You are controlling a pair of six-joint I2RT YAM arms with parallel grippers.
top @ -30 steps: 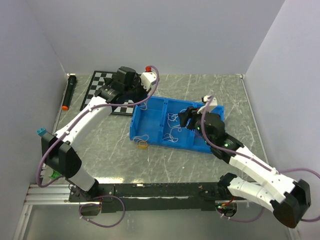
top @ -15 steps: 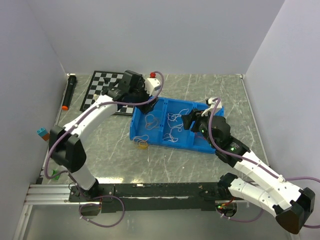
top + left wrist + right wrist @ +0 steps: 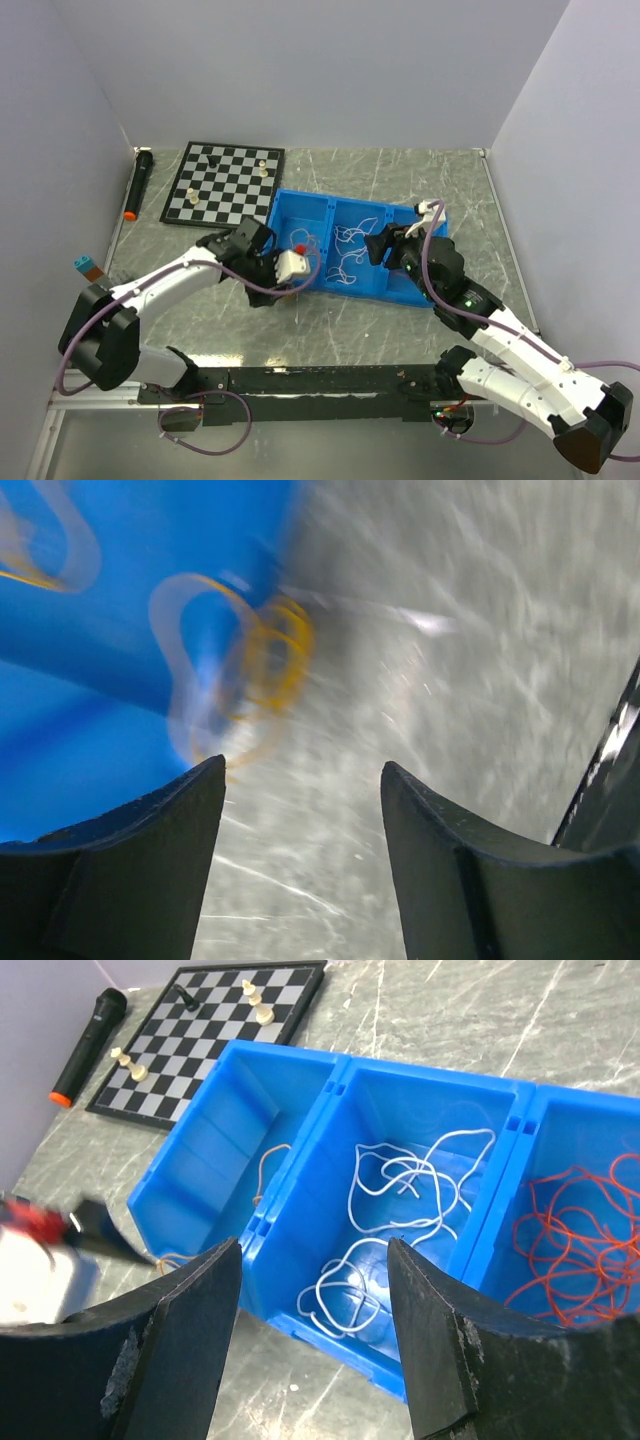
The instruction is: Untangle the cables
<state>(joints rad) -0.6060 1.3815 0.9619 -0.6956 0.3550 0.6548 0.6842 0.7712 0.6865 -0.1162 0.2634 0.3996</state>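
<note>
A blue three-part bin holds the cables. White cables lie tangled in its middle part. Red-orange cables fill the right part, and a thin yellow cable lies in the left part. Another yellow cable loop hangs over the bin's front wall, blurred. My left gripper is open just short of that loop, low at the bin's front-left corner, nothing between its fingers. My right gripper hangs open and empty above the bin's front edge.
A chessboard with a few pieces lies behind the bin on the left. A black microphone with an orange tip lies along the left wall. A small teal and orange block sits at the table's left edge.
My left arm swung from the bin's back-left corner down to its front-left corner, and its gripper went from shut to open. A yellow cable now lies in the left part. The right arm barely moved.
</note>
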